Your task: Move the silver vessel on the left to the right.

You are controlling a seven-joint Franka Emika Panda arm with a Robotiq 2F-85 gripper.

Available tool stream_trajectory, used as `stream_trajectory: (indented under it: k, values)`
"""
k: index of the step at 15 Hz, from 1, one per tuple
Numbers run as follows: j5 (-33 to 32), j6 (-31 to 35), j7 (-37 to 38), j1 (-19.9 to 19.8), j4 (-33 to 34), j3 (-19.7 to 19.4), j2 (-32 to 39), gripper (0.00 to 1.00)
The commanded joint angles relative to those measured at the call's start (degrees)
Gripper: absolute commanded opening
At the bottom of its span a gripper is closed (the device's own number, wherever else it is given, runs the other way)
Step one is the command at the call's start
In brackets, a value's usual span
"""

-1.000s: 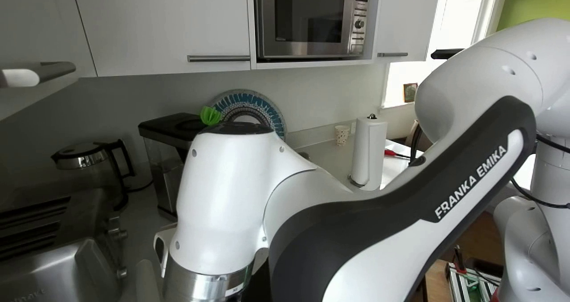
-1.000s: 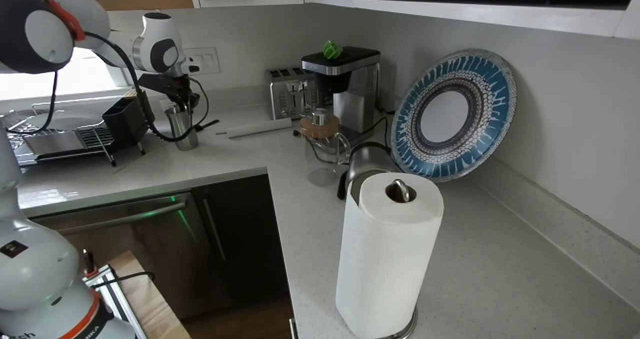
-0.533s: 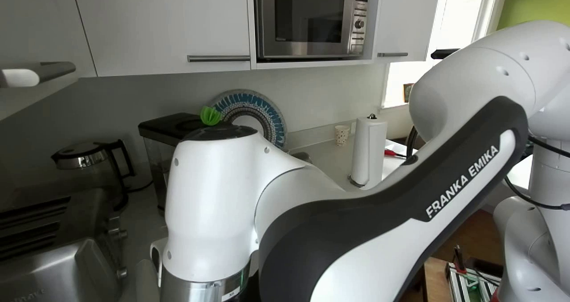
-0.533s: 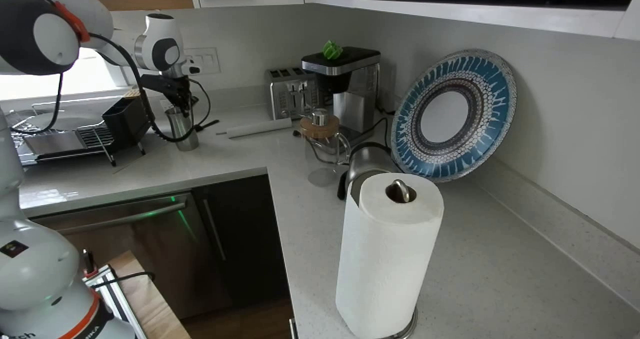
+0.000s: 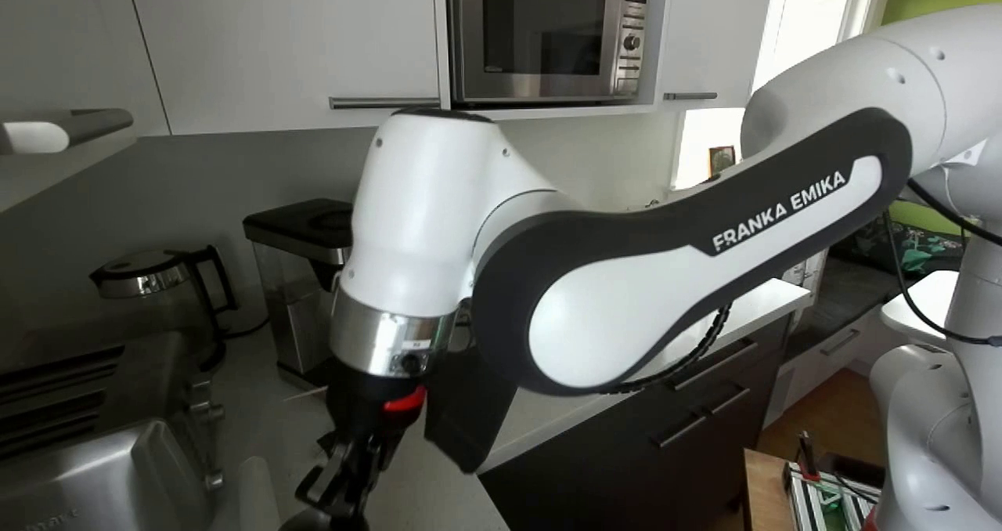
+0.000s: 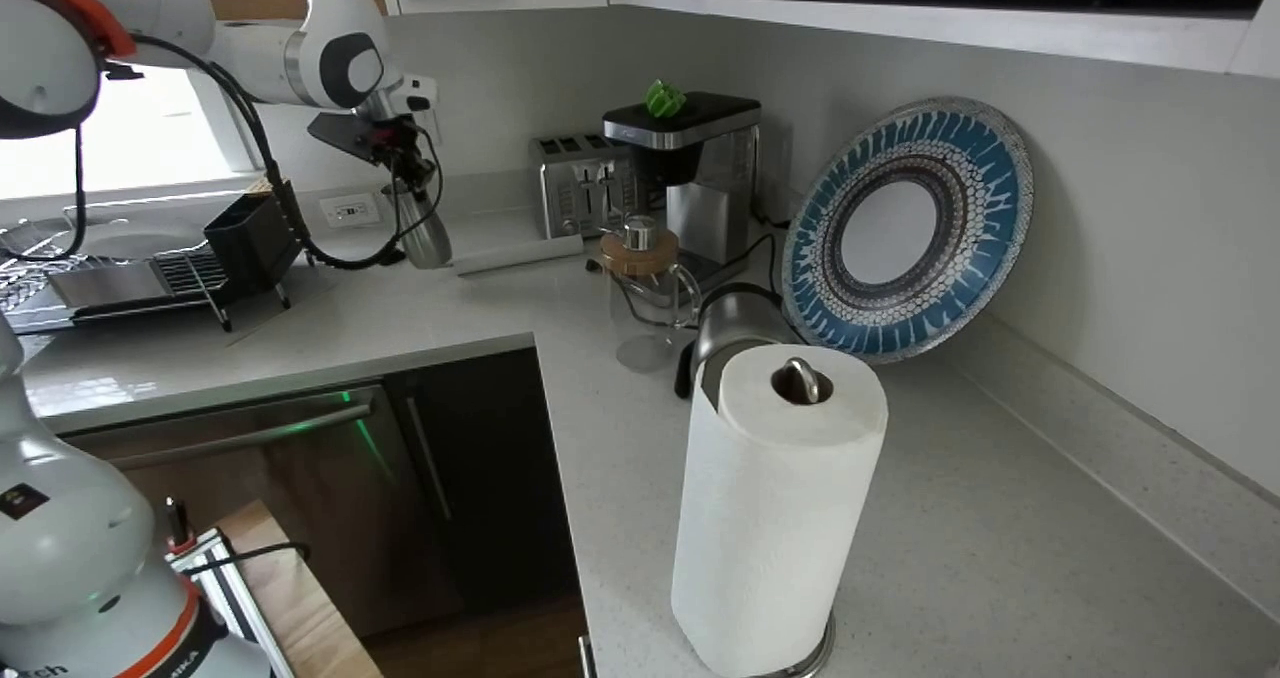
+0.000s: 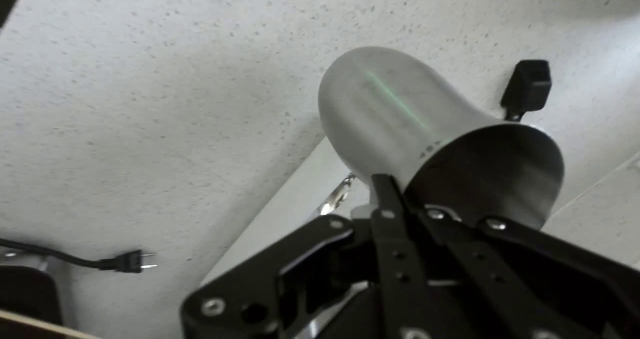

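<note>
The silver vessel [image 6: 428,240] is a plain brushed-metal cup. My gripper [image 6: 402,176] is shut on its rim wall, and the vessel hangs tilted, apparently just above the counter. In the wrist view the vessel [image 7: 380,99] slants with its open mouth toward the gripper [image 7: 403,195]. One finger [image 7: 386,194] lies outside the wall; the other goes inside the mouth and its tip is hidden. In an exterior view the gripper [image 5: 340,476] points down at the bottom edge, where only a bit of the vessel [image 5: 304,520] shows.
A white roll [image 6: 515,255] lies on the counter close to the vessel. The toaster [image 6: 585,186], coffee machine [image 6: 700,198], wood-lidded glass jug [image 6: 640,278], dark-handled metal jug [image 6: 742,316] and paper towel roll [image 6: 780,518] stand farther along. A dish rack [image 6: 150,283] stands behind. A plug [image 7: 131,261] lies on the counter.
The arm has risen. The gripper has taken the vessel from standing upright on the counter to raised and tilted, shifted away from the dish rack toward the toaster.
</note>
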Motion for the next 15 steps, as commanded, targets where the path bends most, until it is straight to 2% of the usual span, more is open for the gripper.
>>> stream_trajectory:
  k: [1, 3, 5, 6, 8, 9, 13, 15]
  values:
    - [-0.3, -0.7, 8.6, -2.2, -8.2, -1.3, -9.1, 0.01]
    - [-3.0, 1.3, 12.9, -4.2, -12.4, -1.8, -12.6, 0.01]
    - [-2.6, 2.4, 17.8, -5.8, -15.8, -1.5, -15.5, 0.01]
    - [-1.6, 0.0, 12.9, -5.5, -10.1, -1.0, -10.8, 0.04]
    - [-1.5, 0.5, 15.1, -6.6, -13.0, -1.0, -13.2, 0.04]
    - [-3.6, 0.9, 17.2, -7.1, -12.9, -0.5, -12.9, 0.01]
    - [-8.4, 0.8, 22.1, -10.2, -13.4, -1.7, -11.7, 0.01]
    - [-8.7, 1.8, 24.9, -11.7, -13.2, -2.8, -10.4, 0.01]
